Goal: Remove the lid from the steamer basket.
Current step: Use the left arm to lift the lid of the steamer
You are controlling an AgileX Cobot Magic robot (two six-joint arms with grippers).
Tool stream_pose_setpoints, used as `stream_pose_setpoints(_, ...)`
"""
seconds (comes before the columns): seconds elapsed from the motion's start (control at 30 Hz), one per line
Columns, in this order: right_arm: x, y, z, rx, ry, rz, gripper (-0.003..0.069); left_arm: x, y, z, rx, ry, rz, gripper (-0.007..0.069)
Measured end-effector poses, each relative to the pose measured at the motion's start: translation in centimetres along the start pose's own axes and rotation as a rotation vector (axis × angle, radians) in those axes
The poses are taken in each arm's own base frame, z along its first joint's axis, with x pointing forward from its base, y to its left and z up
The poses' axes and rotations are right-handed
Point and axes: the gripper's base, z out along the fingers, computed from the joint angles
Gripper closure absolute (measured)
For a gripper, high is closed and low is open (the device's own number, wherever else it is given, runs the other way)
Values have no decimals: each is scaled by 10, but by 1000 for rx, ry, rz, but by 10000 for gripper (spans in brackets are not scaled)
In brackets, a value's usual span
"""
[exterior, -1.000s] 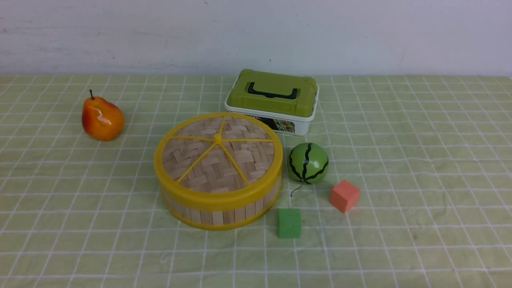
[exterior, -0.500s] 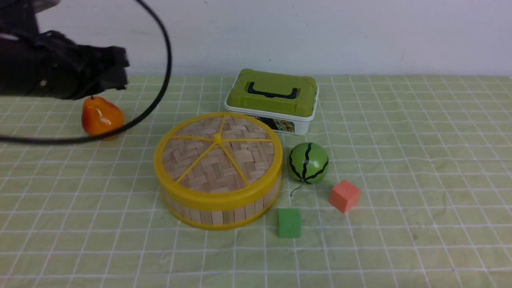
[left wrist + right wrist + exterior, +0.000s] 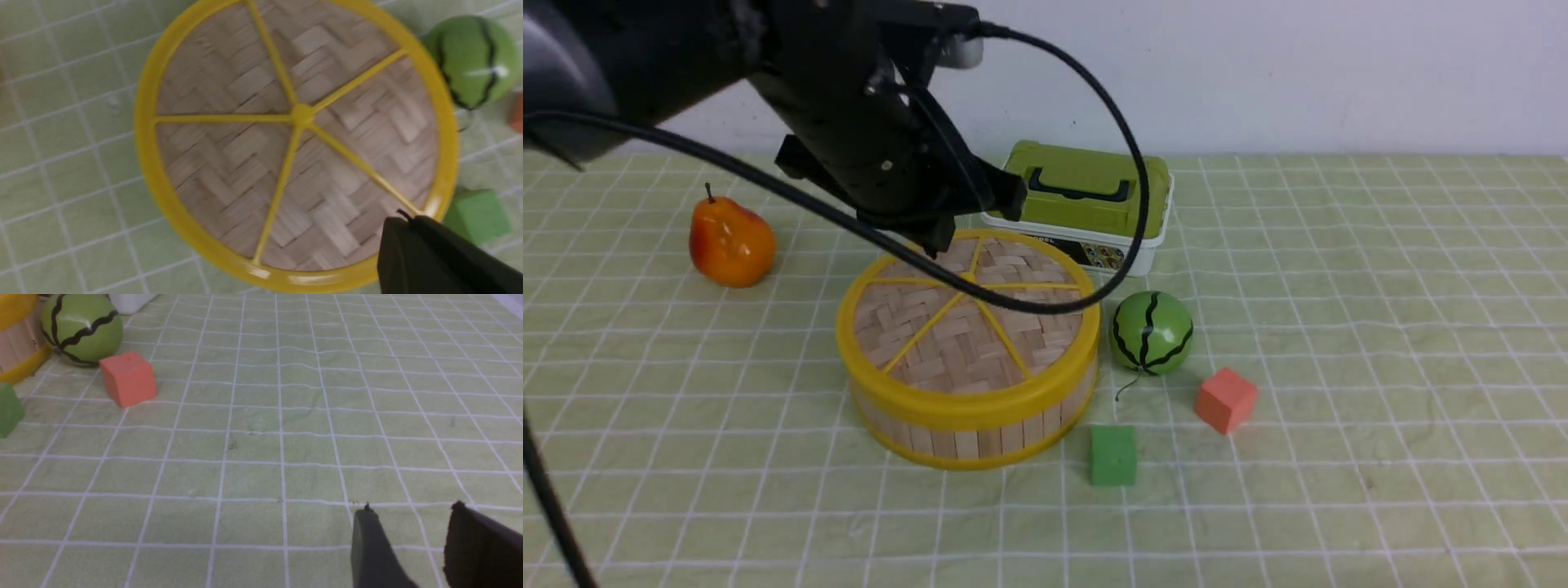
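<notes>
The lid, woven bamboo with a yellow rim and spokes, sits on the steamer basket mid-table. My left arm reaches in from the upper left, and my left gripper hangs over the lid's far rim. In the left wrist view the lid fills the picture and the left gripper is shut with nothing in it, its tips over the rim near a spoke end. I cannot tell if it touches. My right gripper is open above bare cloth, well away from the steamer basket.
A pear lies at the left. An olive-topped white box stands behind the basket. A watermelon ball, an orange cube and a green cube sit to its right. A black cable loops over the lid.
My left arm has swung in from the far left to above the basket's far rim, trailing its cable across the lid. The lid and basket have not moved.
</notes>
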Motion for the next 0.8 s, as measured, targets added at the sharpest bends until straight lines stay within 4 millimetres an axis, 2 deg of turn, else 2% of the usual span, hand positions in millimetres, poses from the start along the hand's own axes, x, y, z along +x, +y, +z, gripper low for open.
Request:
stream_pose_setpoints(0.07,0,0,0,0,0,0,418,-7,-5,17,-72,2,-35,637)
stream_pose_setpoints(0.2,0,0,0,0,0,0,418,-12,-10,33,-93,14,-51,606)
stream_pose_setpoints(0.23,0,0,0,0,0,0,418,-13,-13,40,-93,20,-53,568)
stream_pose_setpoints(0.27,0,0,0,0,0,0,418,-14,-13,40,-92,18,-53,556)
stream_pose_setpoints(0.3,0,0,0,0,0,1,418,-15,-14,42,-88,11,-53,503)
stream_pose_setpoints(0.37,0,0,0,0,0,1,418,-15,-14,43,-86,4,-52,457)
stream_pose_setpoints(0.47,0,0,0,0,0,0,418,-16,-15,49,-87,3,-27,327)
stream_pose_setpoints(0.57,0,0,0,0,0,0,418,-15,-16,55,-91,17,-8,258)
stream_pose_setpoints(0.8,0,0,0,0,0,0,418,-10,-16,79,-124,54,59,230)
